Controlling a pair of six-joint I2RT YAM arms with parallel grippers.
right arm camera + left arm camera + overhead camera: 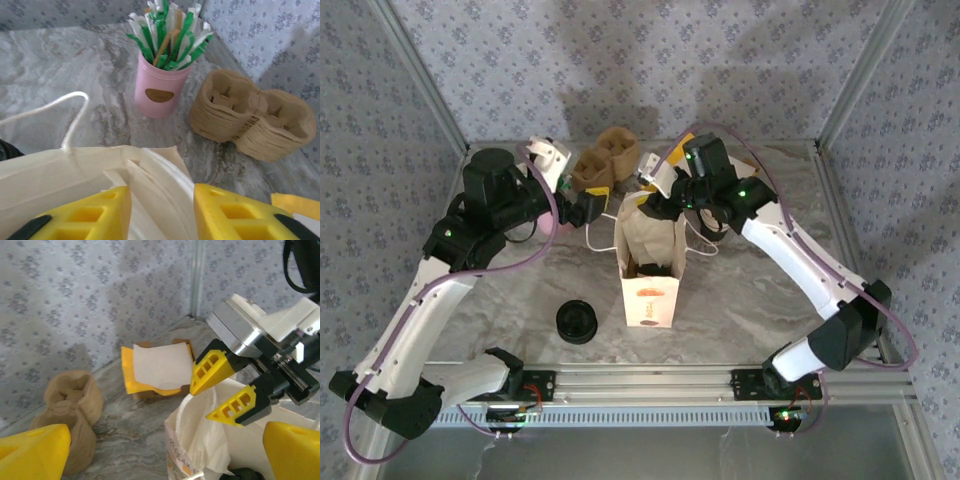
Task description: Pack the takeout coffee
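The takeout coffee [651,268] seemed to sit low inside the paper bag [650,305] in the middle of the table [750,300]. All I could make out was a dark round shape deep in the opening, which I took for its black lid. The cup's cream wall was hidden by the bag. From the left wrist view a dark patch showed at the bag's bottom edge, too little to be sure of.

What the next move hung on was plain: the coffee lay straight below the right gripper [202,404], its long axis upright as far as I could judge. That gripper hovered over the far rim of the bag, jaws partly parted with nothing between them. The right arm was the nearer one.

The left gripper [165,452] hung just left of the bag's far corner, jaws spread wide and empty.

Further out, a low pile of black lids [577,321] lay near and to the left. A pink jar of straws [162,85] and brown pulp cup carriers [250,117] stood at the far edge.
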